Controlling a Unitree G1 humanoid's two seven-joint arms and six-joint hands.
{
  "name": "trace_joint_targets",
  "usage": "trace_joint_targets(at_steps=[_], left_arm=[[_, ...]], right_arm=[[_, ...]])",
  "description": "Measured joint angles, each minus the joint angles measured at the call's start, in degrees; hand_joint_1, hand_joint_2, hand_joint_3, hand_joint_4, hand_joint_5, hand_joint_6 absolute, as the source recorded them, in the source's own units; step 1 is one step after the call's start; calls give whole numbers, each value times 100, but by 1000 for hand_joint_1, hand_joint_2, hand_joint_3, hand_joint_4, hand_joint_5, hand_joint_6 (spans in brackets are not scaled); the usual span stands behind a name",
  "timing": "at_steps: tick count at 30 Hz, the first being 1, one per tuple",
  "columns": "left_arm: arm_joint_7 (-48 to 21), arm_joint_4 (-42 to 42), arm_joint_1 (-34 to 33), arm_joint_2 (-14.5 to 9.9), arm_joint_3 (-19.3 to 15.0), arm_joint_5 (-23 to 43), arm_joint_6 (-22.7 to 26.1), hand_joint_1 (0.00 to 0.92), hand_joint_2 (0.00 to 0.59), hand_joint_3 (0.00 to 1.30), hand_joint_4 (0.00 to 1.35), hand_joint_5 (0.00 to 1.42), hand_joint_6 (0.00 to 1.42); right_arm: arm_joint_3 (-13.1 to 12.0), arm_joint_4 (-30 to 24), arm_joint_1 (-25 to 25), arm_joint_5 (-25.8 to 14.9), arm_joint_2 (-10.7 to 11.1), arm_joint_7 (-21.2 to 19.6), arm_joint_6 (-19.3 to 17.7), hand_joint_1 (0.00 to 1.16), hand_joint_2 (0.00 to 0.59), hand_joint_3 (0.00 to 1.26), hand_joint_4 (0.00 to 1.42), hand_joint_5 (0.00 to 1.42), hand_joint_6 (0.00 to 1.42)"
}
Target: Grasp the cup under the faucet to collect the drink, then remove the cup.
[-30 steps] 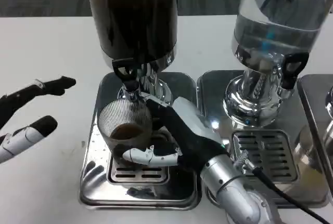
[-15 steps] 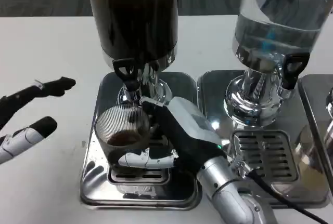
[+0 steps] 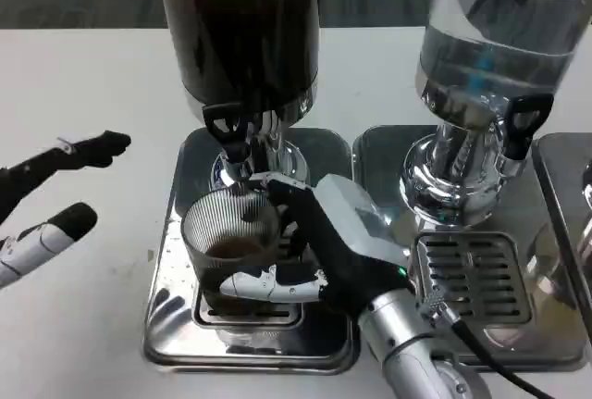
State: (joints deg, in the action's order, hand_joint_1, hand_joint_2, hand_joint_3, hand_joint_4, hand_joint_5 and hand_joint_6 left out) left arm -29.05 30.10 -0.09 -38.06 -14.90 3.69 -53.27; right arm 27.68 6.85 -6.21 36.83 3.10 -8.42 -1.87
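Since the earlier frame the right hand carries the cup slightly right beneath the faucet, gripping it over the drip tray; left hand hovers spread, holding nothing, above the surface.

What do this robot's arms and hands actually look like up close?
The right hand has a white back plate over a black body with a small green light, and fingers in white and black. Its forearm is a silver cylinder trailing a black cable. The left hand shows black and white fingers.
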Motion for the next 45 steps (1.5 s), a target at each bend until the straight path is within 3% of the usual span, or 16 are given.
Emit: trace_joint_targets(at_steps=[18, 45], left_arm=[[-28, 1, -42, 0, 57, 10, 8, 0, 138, 240, 216, 245, 228], [-165, 167, -262, -29, 244, 36, 18, 0, 129, 228, 207, 243, 242]], right_arm=[[-95, -289, 245, 143, 154, -165, -6, 785, 198, 391, 520, 673, 852], [-356, -884, 764, 303, 157, -301, 115, 791, 242, 404, 520, 682, 864]])
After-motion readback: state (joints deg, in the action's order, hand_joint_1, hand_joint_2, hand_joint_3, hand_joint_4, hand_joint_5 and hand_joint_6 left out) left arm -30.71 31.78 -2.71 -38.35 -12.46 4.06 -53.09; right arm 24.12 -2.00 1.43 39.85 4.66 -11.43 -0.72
